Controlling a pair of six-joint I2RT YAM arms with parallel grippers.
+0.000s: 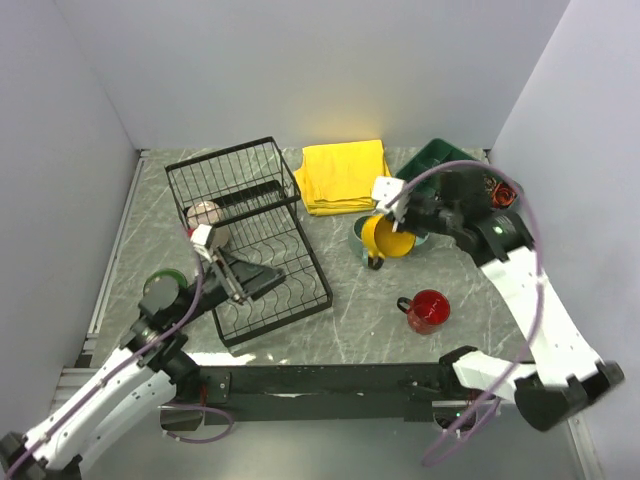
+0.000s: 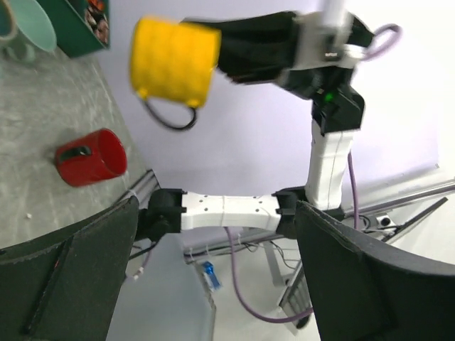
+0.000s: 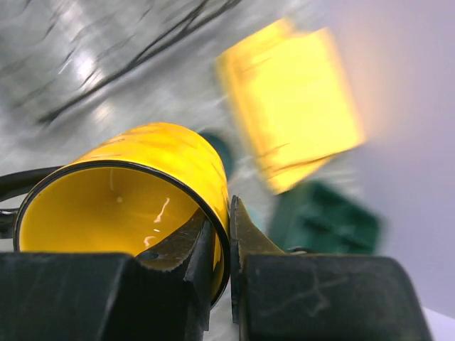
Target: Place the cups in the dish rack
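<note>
My right gripper (image 1: 398,225) is shut on the rim of the yellow cup (image 1: 388,238) and holds it above the table, right of the black wire dish rack (image 1: 250,240). In the right wrist view one finger is inside the yellow cup (image 3: 121,206) and one outside, the gripper (image 3: 222,241) pinching its wall. A red cup (image 1: 428,310) lies on the table. A teal cup (image 1: 422,238) shows partly behind the yellow one. A cream cup (image 1: 205,213) sits in the rack's basket. My left gripper (image 1: 238,285) is open and empty over the rack's plate tray; its fingers (image 2: 370,277) stand wide apart.
A folded yellow cloth (image 1: 345,175) lies right of the rack. A green divided tray (image 1: 440,158) stands at the back right with small brown-and-orange items (image 1: 500,190) in it. The left wrist view shows the yellow cup (image 2: 174,60), red cup (image 2: 92,156) and teal cup (image 2: 25,28).
</note>
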